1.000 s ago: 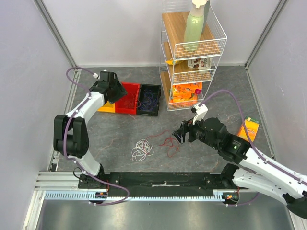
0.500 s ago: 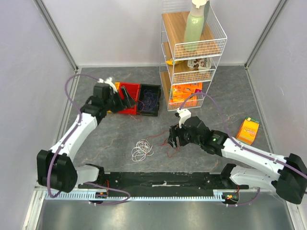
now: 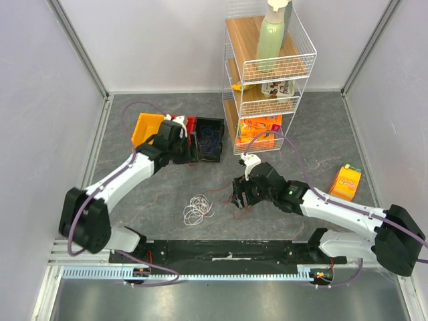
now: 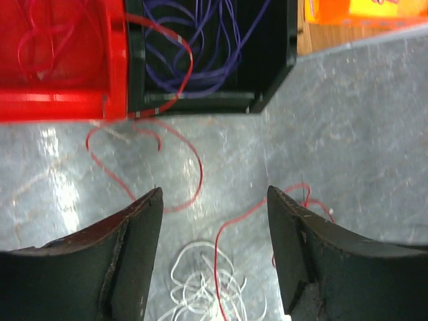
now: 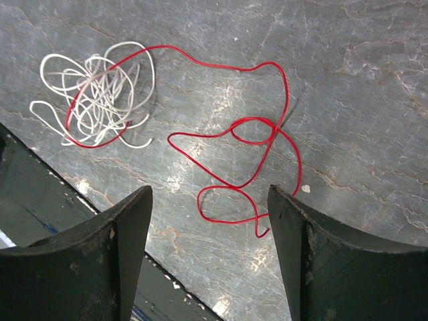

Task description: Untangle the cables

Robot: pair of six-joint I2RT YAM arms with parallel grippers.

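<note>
Top external view: left gripper (image 3: 190, 148) at the near edge of the red bin (image 3: 190, 123) and black bin (image 3: 222, 137); right gripper (image 3: 238, 195) low over the table (image 3: 154, 187), directly above the red cable (image 3: 231, 198). White cable (image 3: 198, 210) just beside it, toward the left arm.

Left wrist view: jaws spread wide, nothing between them. Purple cable (image 4: 194, 47) coiled alone in the black bin (image 4: 221, 101). Red strands (image 4: 40, 30) lying in the red bin (image 4: 53, 107). One stray strand (image 4: 187, 67) draped across the corner of the black bin and trailing out onto the table. Cannot tell whether joined to the red cable farther out.

Right wrist view: jaws likewise wide apart, empty, hanging over the red cable (image 5: 271, 127). Sprawled there in open loops, crossing itself several times, its far end running into the white cable (image 5: 100, 93) and curving round that clump. Touching, very likely threaded through.

Probably somewhere past the middle. Done, by the look of it: purple sorted into its own bin, some red binned as well. Left to do: draw the red cable clear of the white clump, then deal with the strand hanging over the bin wall. White clump itself loosely looped, no tight knot visible.
</note>
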